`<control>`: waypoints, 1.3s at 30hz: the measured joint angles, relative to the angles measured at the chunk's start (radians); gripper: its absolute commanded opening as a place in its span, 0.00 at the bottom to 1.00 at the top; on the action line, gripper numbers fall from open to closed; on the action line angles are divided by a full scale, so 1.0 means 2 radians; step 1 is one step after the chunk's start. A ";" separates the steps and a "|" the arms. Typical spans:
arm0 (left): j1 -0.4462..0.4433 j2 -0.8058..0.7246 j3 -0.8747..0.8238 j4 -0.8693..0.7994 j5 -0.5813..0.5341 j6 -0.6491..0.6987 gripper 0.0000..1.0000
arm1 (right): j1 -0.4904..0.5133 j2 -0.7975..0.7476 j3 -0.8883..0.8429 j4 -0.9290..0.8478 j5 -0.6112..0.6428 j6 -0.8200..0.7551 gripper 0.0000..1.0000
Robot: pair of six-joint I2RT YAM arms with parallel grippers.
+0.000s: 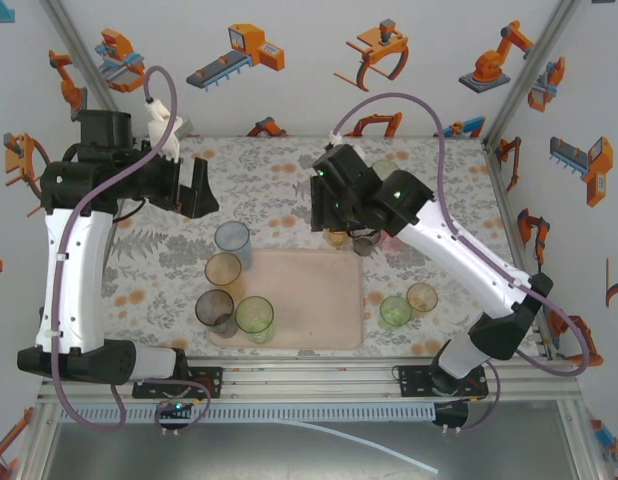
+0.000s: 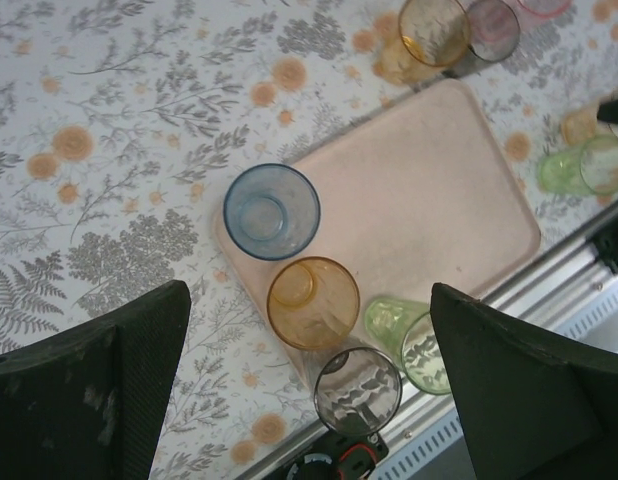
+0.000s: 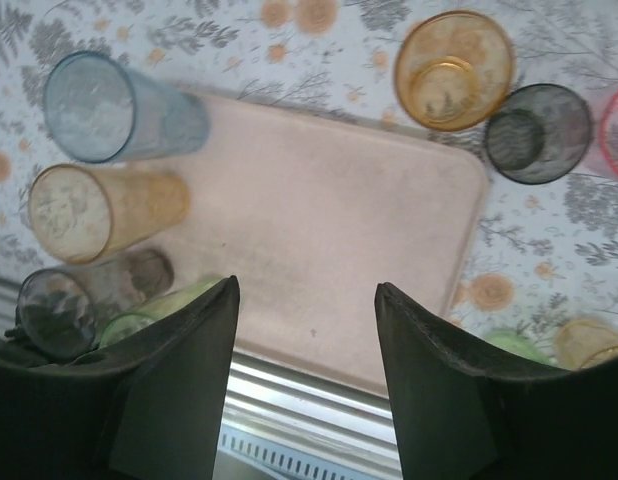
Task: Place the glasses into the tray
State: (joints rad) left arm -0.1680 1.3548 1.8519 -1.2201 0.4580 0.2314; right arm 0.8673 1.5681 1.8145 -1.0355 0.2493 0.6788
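At the centre of the top external view, the pink tray (image 1: 309, 300) carries four tumblers (image 1: 224, 272) along its left edge. In the left wrist view, the left end effector (image 2: 309, 300) gapes empty above those four. In the right wrist view, the right end effector (image 3: 307, 290) is likewise spread and empty. At upper right, off the tray, a grey tumbler (image 3: 537, 133) stands just beside an orange tumbler (image 3: 454, 70), so a finger descending between them could topple the neighbour.

The left arm (image 1: 74, 260) and right arm (image 1: 467, 262) have white shells between black joints, a purple cable (image 1: 57, 330) looping along each. The fingers (image 2: 89, 400) are matte black wedges. Small green lights (image 1: 317, 176) glow just behind the right gripper (image 3: 307, 290).
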 measured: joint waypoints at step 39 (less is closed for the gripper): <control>-0.090 0.016 0.007 -0.037 -0.045 0.058 0.97 | -0.215 0.186 0.017 0.069 -0.117 -0.123 0.46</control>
State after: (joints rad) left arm -0.3473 1.3865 1.8652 -1.2934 0.3683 0.3473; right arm 0.4366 1.9396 1.8484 -0.8978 0.0154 0.4332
